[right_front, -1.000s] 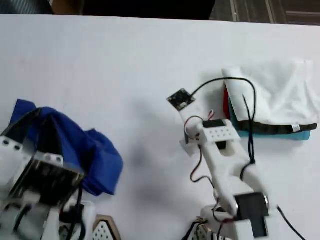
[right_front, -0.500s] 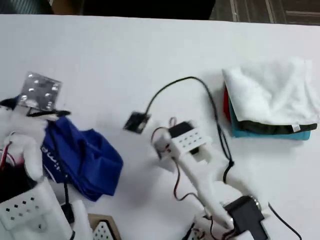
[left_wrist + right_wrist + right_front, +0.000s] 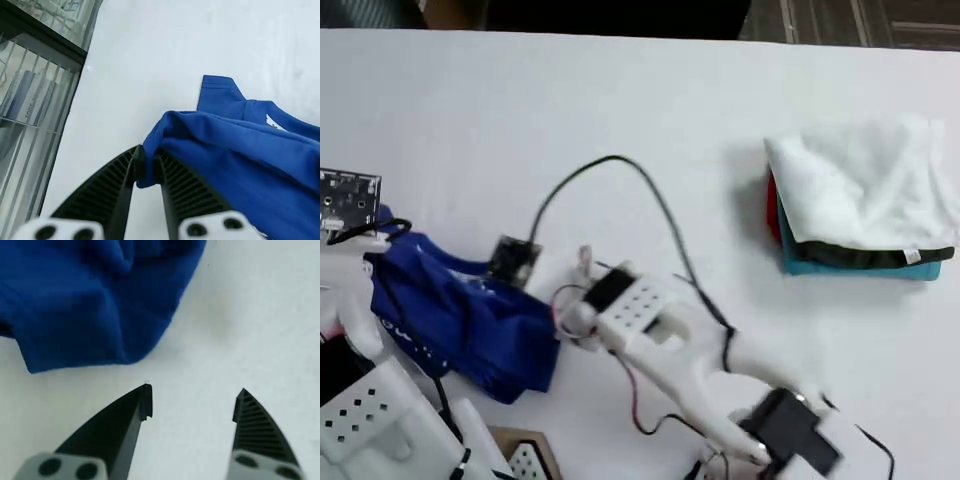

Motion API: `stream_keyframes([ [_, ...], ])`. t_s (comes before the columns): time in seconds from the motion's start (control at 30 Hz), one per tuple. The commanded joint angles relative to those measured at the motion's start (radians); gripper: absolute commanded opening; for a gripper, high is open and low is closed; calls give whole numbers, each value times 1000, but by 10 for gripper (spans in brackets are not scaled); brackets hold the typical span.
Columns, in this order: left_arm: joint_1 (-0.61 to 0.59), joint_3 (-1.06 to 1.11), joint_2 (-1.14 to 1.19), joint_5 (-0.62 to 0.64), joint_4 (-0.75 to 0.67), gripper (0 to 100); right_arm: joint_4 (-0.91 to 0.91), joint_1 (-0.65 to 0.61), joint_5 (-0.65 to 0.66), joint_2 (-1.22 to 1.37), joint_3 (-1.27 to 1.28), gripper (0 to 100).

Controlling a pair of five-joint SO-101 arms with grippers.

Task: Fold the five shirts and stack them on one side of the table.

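A crumpled blue shirt [image 3: 460, 320] lies at the table's left front. My left gripper [image 3: 148, 161] is shut on a fold at the blue shirt's [image 3: 235, 145] edge and holds it slightly raised. The right arm [image 3: 640, 315] stretches across from the front right to the shirt's near corner. Its gripper [image 3: 195, 400] is open just short of the blue cloth [image 3: 95, 295], with only bare table between the fingers. At the right side sits a stack of folded shirts with a white one [image 3: 865, 185] on top, then a dark layer, teal [image 3: 850, 268] at the bottom and red [image 3: 772, 210] at its side.
A black cable [image 3: 620, 170] loops over the white table [image 3: 620, 90] behind the right arm. A perforated wooden plate [image 3: 525, 458] sits at the front edge between the arm bases. Beyond the table's left edge stands a wire-fronted rack [image 3: 35, 90].
The right arm has swung left from beside the folded stack to the blue shirt. The left arm has shifted and drawn the shirt's edge outward.
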Motion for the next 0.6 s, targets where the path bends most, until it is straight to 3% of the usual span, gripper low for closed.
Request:
stream_keyframes([
  [0.0, -6, -7, -14, -3, 6, 25, -21, -35, -55, 114, -121, 268],
  [0.2, -3, -8, -14, -3, 6, 25, -12, -65, -118, 286, -216, 267],
  [0.37, -2, -8, -14, -3, 5, 25, -7, -151, -144, 325, -218, 267],
  [0.57, -2, -8, -17, -3, 6, 25, 18, -159, -143, 361, -255, 263],
])
